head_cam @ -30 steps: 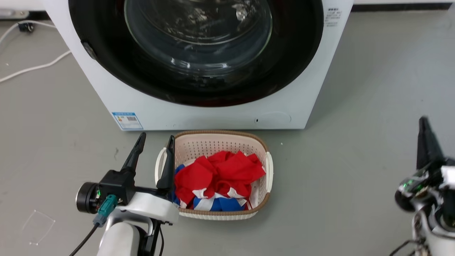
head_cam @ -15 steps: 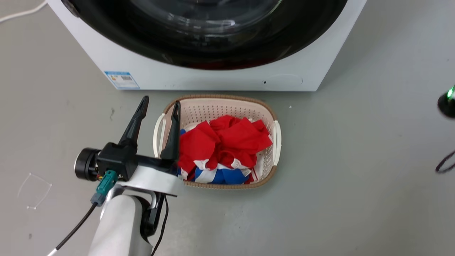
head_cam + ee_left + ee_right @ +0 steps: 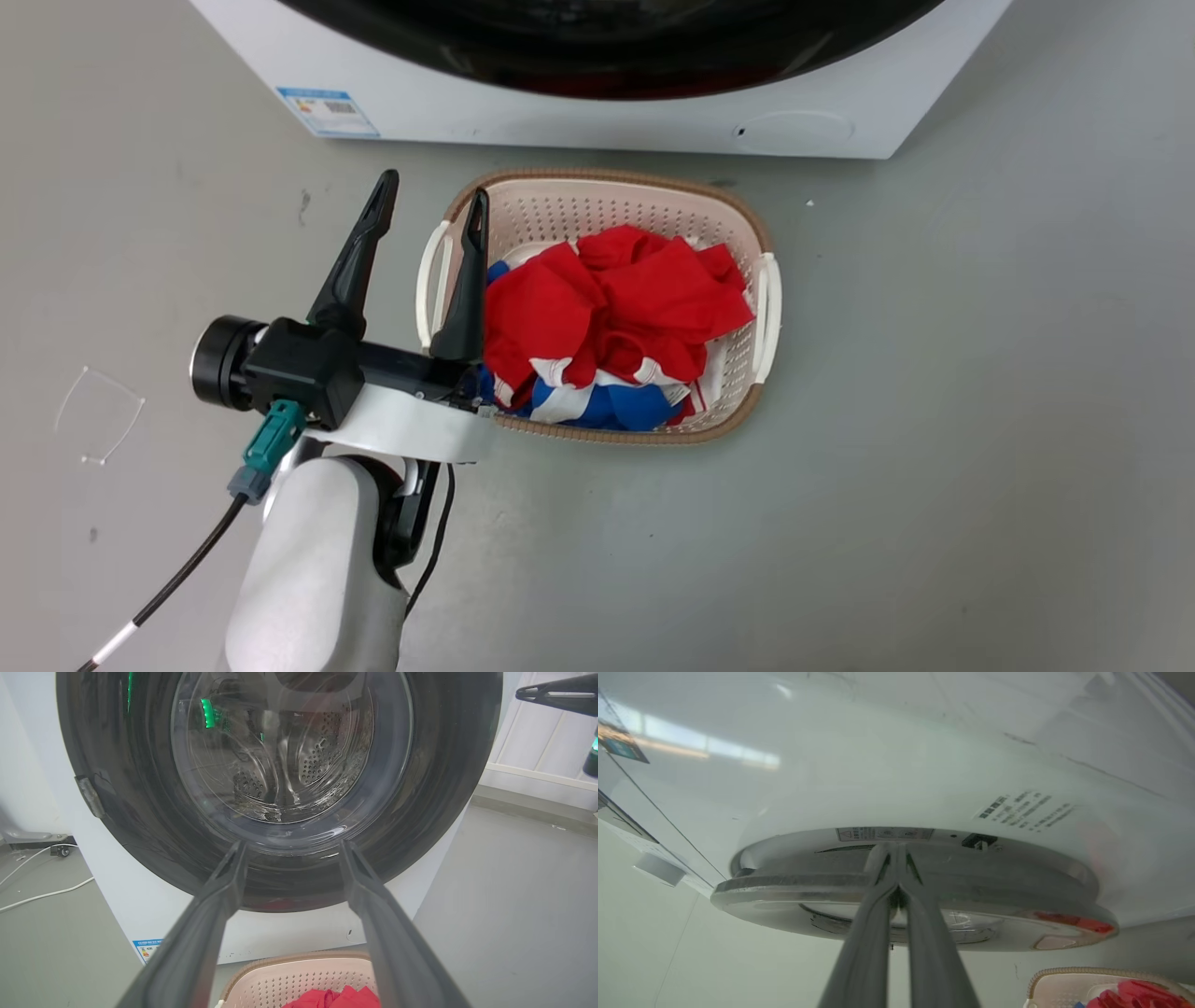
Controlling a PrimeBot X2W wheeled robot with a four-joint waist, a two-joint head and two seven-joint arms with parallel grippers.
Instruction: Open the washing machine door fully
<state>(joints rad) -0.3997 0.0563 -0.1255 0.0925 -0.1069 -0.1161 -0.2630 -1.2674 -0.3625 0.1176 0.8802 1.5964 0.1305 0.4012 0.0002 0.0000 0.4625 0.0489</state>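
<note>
Left wrist view shows you the washing machine door (image 3: 444,788), its glossy black rim round a bulging glass bowl, seemingly closed against the white box-shaped washing machine (image 3: 117,891). Your left gripper (image 3: 292,843) is spread wide. Your right gripper (image 3: 895,851), long fingers pressed together, points at the door's edge.

A basket (image 3: 607,177) sits before the washing machine (image 3: 560,117).

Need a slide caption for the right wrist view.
Right gripper shut, tips at the door edge on the white washer; basket at lower right.
</note>
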